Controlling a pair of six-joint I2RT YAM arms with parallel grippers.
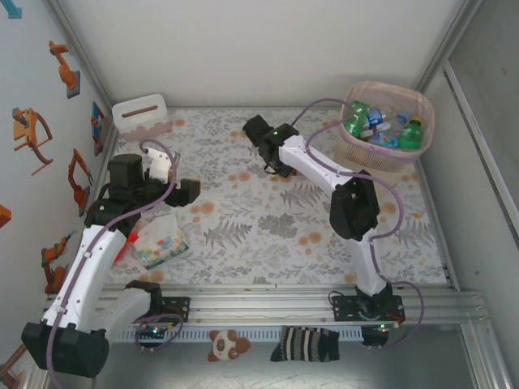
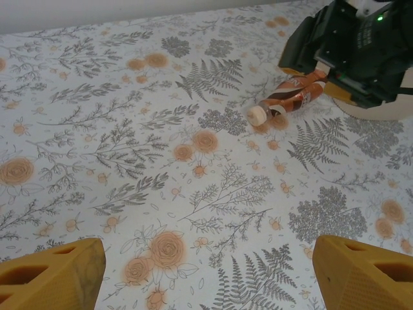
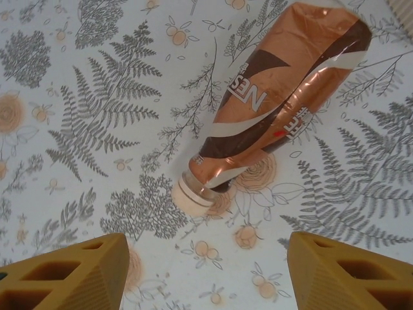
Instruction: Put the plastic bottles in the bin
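Lying on the tablecloth [image 3: 97, 84] is one brown bottle [image 3: 277, 97].

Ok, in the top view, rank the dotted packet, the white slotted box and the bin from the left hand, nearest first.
1. Dotted packet, close by the left hand, near-left.
2. White slotted box, far-left corner.
3. Bin, far-right corner.

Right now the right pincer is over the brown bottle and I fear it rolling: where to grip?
Take the brown bottle across its wide labelled body, straight down from above. It lies on its side, slanted to the open right pincer, so a slight wrist turn would likely square the fingers across it; the neck is narrower.
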